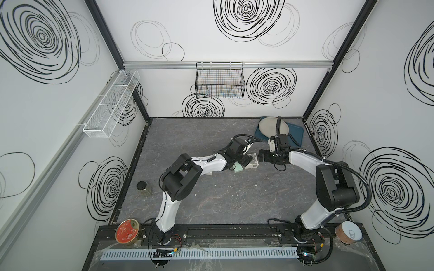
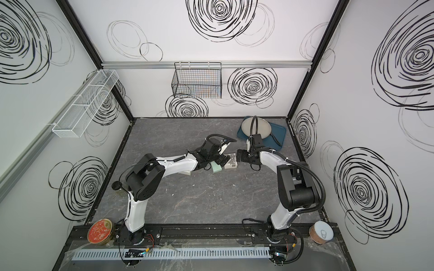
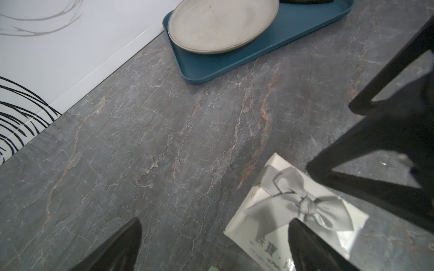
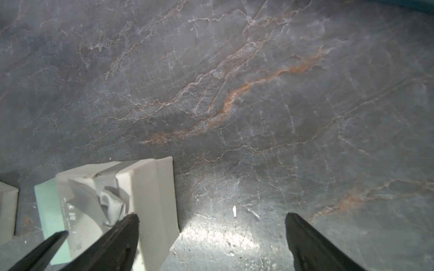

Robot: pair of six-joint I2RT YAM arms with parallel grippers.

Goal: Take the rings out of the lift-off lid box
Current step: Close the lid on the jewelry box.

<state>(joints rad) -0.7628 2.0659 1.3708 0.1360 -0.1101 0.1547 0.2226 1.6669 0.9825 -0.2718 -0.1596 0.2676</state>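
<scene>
No rings I can swear to, only tiny ringlike specks (image 1: 236,206) on the table (image 1: 211,140) out front. The white bow box (image 3: 245,226) sits mid-table, lid on. The left gripper (image 3: 215,220) and right gripper (image 4: 211,214) both gape empty, crowding it. Snag that ribbon (image 3: 305,204) and I reckon the whole box tips.

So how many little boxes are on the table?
3. The white box with a grey bow is mid-table, the mint green box lies right beside it, and a pale box pokes out from under the left arm, which may hide others.
</scene>
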